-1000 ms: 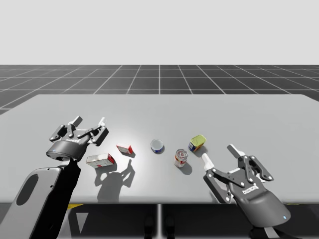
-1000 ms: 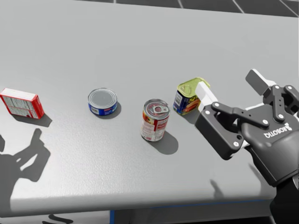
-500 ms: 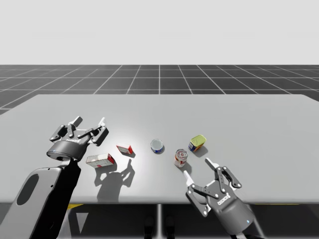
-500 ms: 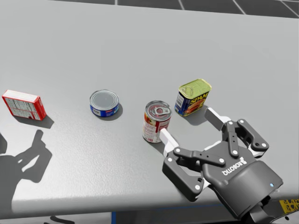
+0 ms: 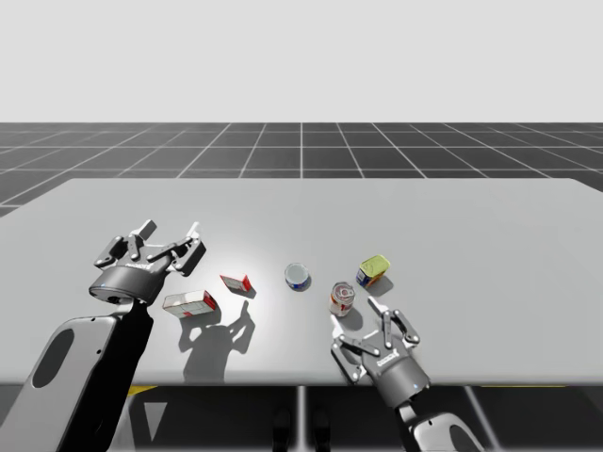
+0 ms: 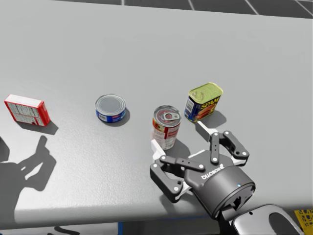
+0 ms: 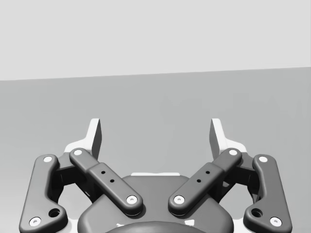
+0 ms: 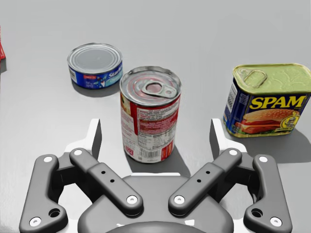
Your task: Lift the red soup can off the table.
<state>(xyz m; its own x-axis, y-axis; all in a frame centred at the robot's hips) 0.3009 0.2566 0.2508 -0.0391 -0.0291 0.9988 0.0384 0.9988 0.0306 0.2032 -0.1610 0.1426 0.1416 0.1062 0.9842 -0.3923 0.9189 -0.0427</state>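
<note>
The red soup can (image 5: 342,298) (image 6: 166,126) stands upright on the grey table (image 5: 424,226), pull-tab lid up. My right gripper (image 5: 356,318) (image 6: 179,138) is low at the table's near edge, just in front of the can, and open. In the right wrist view the can (image 8: 149,114) stands right ahead of the gripper (image 8: 155,133), about centred between the two spread fingers, and neither finger touches it. My left gripper (image 5: 170,231) (image 7: 155,133) is open above the table's left part, with nothing between its fingers.
A flat blue can (image 5: 297,276) (image 6: 110,107) (image 8: 95,64) lies left of the soup can. A blue box-shaped can with a yellow lid (image 5: 374,270) (image 6: 204,101) (image 8: 267,99) stands close on its right. A small red box (image 5: 236,282) (image 6: 27,110) and a red-and-white box (image 5: 189,302) lie further left.
My right arm has swung left and in towards the soup can, so its open fingers now face the can's near side. The left arm and the objects have not moved.
</note>
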